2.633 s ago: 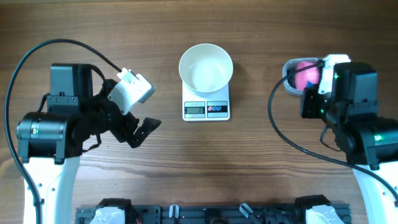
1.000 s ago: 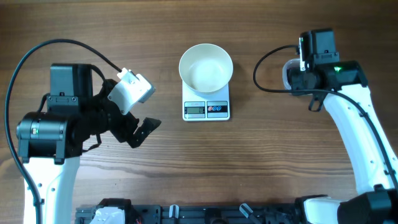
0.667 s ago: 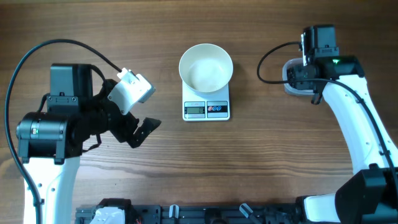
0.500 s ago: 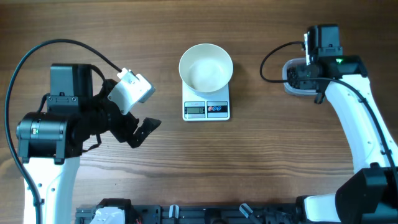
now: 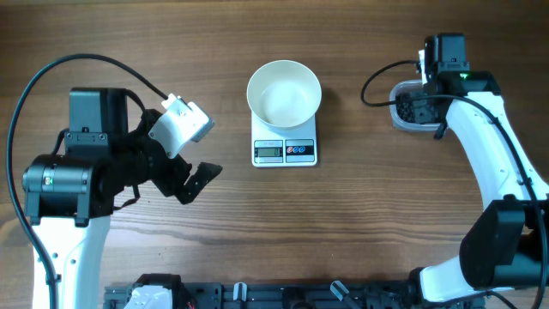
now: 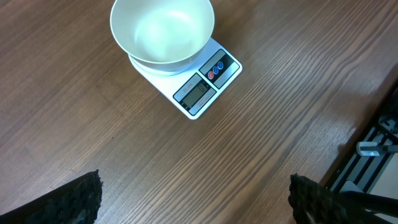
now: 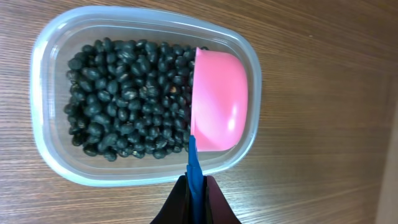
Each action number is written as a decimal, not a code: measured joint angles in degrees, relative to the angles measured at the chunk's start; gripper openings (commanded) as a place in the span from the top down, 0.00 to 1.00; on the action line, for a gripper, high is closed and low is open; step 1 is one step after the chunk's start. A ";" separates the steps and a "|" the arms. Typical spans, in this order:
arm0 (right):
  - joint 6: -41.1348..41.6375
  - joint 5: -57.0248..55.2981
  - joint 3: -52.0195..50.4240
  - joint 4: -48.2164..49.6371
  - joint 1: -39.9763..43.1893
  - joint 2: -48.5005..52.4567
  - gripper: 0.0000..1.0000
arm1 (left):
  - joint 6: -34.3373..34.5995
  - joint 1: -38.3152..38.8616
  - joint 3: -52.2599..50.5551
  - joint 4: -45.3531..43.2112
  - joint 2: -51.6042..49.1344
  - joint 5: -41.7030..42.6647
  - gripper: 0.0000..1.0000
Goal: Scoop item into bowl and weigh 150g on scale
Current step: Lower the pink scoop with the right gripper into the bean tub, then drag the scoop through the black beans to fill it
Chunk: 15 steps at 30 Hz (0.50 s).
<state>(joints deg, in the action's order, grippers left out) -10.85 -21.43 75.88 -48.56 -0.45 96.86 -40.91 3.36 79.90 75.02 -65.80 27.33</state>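
The white bowl [image 5: 284,93] stands empty on the white scale [image 5: 285,151], whose display and buttons face the table's front. The item, a heap of small black beans [image 7: 124,99], fills the left part of a clear plastic tub [image 7: 46,155]. My right gripper [image 7: 194,186] is shut on the blue handle [image 7: 192,165] of a pink scoop [image 7: 219,106], which sits in the tub's right end with its rounded back towards the camera. My left gripper [image 6: 193,199] is open over bare wood, well to the left of the scale [image 6: 199,87] and bowl [image 6: 163,31], with nothing between its fingers [image 6: 74,199].
The tub [image 5: 405,110] sits at the back right of the wooden table, partly under the right arm [image 5: 446,73]. A black rail [image 5: 283,296] runs along the front edge. The left arm's body [image 5: 86,172] takes up the left side.
The right arm has come down and shifted towards the back over the tub. The left arm, bowl and scale have not moved.
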 measured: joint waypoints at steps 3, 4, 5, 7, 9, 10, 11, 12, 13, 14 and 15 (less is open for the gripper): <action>0.00 2.80 0.00 -0.02 0.04 0.04 0.96 | 0.00 0.00 0.00 0.00 0.00 0.00 0.00; 0.00 3.63 0.00 -0.11 0.11 0.09 0.96 | 0.00 0.00 0.00 0.00 0.00 0.00 0.00; 0.00 4.68 0.00 -0.24 0.13 0.20 0.96 | 0.00 0.00 0.00 0.00 0.00 0.00 0.00; 0.00 5.79 0.00 -0.55 0.13 0.33 0.96 | 0.00 0.00 0.00 0.00 0.00 0.00 0.01; 0.00 6.69 0.00 -1.18 0.13 0.37 0.96 | 0.00 0.00 0.00 0.00 0.00 0.00 0.00; 0.00 6.95 0.00 -1.44 0.13 0.37 0.96 | 0.00 0.00 0.00 0.00 0.00 0.00 0.00; 0.00 7.23 0.00 -1.68 0.13 0.37 0.96 | 0.00 0.00 0.00 0.00 0.00 0.00 0.00; 0.02 7.41 0.00 -1.79 0.13 0.37 0.96 | 0.00 0.00 0.00 0.00 0.00 0.00 0.00; 0.04 7.54 0.00 -1.84 0.17 0.37 0.96 | 0.00 0.00 0.00 0.00 0.00 0.00 0.00; 0.07 7.65 0.00 -1.92 0.20 0.37 0.96 | 0.00 0.00 0.00 0.00 0.00 0.00 0.00; 0.07 7.91 0.00 -1.99 0.24 0.39 0.96 | 0.00 0.00 0.00 0.00 0.00 0.00 0.00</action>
<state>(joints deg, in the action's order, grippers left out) -10.79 -13.52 75.88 -50.54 -0.21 97.25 -40.91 3.36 79.90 75.02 -65.80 27.33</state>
